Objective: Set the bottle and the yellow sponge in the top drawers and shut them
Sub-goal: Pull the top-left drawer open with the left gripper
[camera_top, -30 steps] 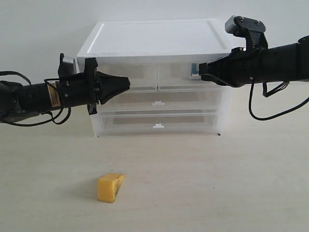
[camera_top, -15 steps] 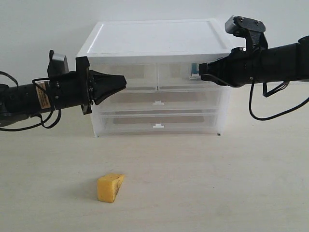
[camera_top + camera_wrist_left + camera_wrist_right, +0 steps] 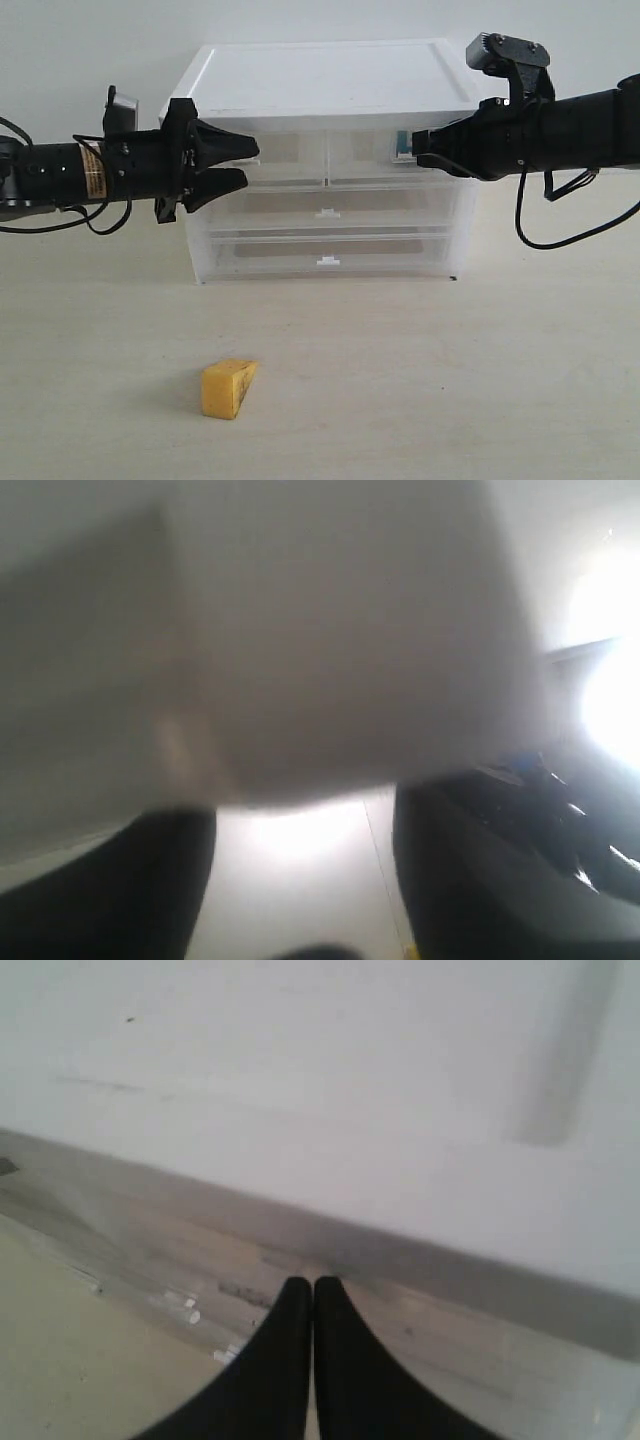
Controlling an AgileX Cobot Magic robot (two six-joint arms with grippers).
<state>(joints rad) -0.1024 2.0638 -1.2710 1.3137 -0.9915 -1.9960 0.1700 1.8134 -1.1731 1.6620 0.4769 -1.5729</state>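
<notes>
The yellow sponge (image 3: 228,388) lies on the table in front of the cabinet, away from both arms. The bottle (image 3: 402,146) shows as a teal-blue patch through the front of the right top drawer (image 3: 362,152). My right gripper (image 3: 418,155) (image 3: 313,1290) is shut, empty, its tips at that drawer's front next to the bottle. My left gripper (image 3: 248,163) (image 3: 300,880) stands open and empty in front of the left top drawer (image 3: 275,152). Both top drawers look pushed in. The left wrist view is blurred.
The white cabinet (image 3: 320,85) stands against the back wall, with two full-width drawers (image 3: 327,213) below the top pair. The left wrist view shows a blurred cabinet wall (image 3: 300,630) close ahead. Bare tabletop (image 3: 450,380) surrounds the sponge.
My left gripper, shut before, has opened, drawn back a little to the left and risen slightly. The right arm, sponge and bottle have not moved.
</notes>
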